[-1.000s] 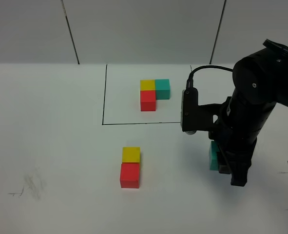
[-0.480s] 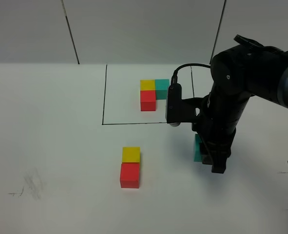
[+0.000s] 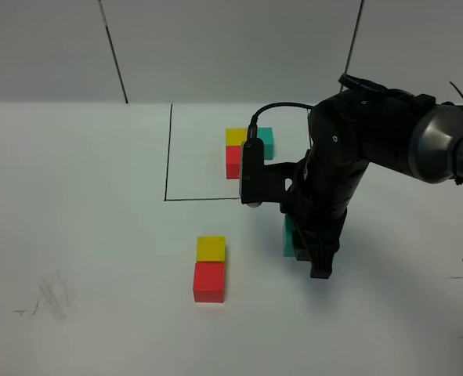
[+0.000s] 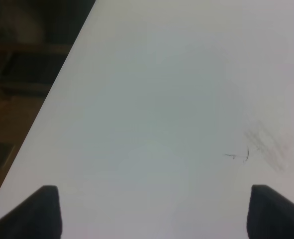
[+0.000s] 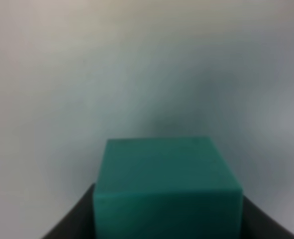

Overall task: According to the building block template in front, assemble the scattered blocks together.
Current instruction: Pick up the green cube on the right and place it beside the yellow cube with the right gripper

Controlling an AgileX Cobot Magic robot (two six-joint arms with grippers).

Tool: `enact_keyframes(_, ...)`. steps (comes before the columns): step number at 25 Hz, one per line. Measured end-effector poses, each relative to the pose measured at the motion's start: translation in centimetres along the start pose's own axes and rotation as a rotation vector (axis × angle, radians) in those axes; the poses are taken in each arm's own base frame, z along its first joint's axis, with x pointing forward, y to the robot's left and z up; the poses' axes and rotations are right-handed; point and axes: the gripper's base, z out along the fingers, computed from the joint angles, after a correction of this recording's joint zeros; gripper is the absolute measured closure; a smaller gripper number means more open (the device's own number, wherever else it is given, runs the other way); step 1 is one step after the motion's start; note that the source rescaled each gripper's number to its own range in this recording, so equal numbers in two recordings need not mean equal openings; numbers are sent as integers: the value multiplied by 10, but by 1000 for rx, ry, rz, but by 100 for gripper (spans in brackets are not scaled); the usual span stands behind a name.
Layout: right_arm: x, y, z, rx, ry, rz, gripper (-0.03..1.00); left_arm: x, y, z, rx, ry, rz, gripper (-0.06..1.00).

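Right tool (image 3: 308, 254) carried teal cube (image 3: 288, 237) leftward

A white worktop (image 3: 74, 196) with a faint grey smudge (image 3: 52, 298) and small black pen marks stood before a pale grey wall (image 3: 231, 47) divided by dark seams, and a dim brownish floor (image 4: 7, 114) lay beside it.

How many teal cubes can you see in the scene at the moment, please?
2. One teal cube sits in the framed template at the back, beside its yellow cube. The other teal cube is held in the right claw, right of the loose yellow-and-red pair.
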Motion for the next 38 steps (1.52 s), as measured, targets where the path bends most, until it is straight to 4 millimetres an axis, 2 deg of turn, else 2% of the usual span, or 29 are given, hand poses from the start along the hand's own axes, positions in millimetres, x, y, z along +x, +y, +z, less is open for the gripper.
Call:
enact_keyframes(8, -14, -12, 18, -9, 7, -19, 51, 0, 0, 0, 0, 0, 0, 12)
enact_keyframes(13, -20, -17, 22, -3, 1, -24, 51, 0, 0, 0, 0, 0, 0, 12)
enact_keyframes(18, -32, -16, 32, -12, 1, -37, 51, 0, 0, 0, 0, 0, 0, 12)
enact_keyframes(30, -44, -12, 44, -2, -17, -33, 51, 0, 0, 0, 0, 0, 0, 12)
enact_keyframes(38, -46, -11, 64, -19, -12, -29, 51, 0, 0, 0, 0, 0, 0, 12)
